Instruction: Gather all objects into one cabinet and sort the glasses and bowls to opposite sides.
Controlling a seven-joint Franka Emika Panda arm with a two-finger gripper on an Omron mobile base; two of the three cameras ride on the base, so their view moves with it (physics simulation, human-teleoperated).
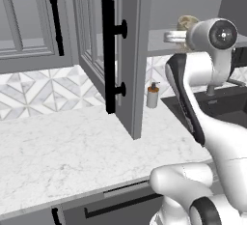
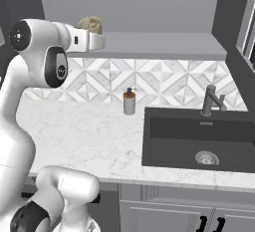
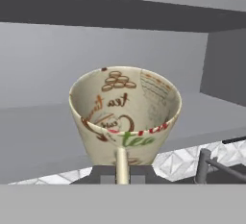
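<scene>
The beige cup (image 3: 125, 112), pale with brown and green lettering inside, sits upright between my fingers, its handle pinched. My gripper (image 3: 122, 169) is shut on it. In the base views the beige cup (image 2: 91, 25) (image 1: 187, 23) is held at the left end of the cabinet's grey shelf (image 2: 159, 44), just over its front edge, with the gripper (image 2: 92, 41) under it. The cabinet's door (image 1: 130, 50) stands open towards me, with its long black bar handle (image 1: 109, 55). The grey-brown cup and both bowls are out of view.
A soap dispenser (image 2: 129, 101) stands on the marble counter (image 1: 62, 151) by the tiled wall. A dark sink (image 2: 199, 141) with a faucet (image 2: 211, 100) lies to the right. A closed wall cabinet (image 1: 29, 21) hangs at the left.
</scene>
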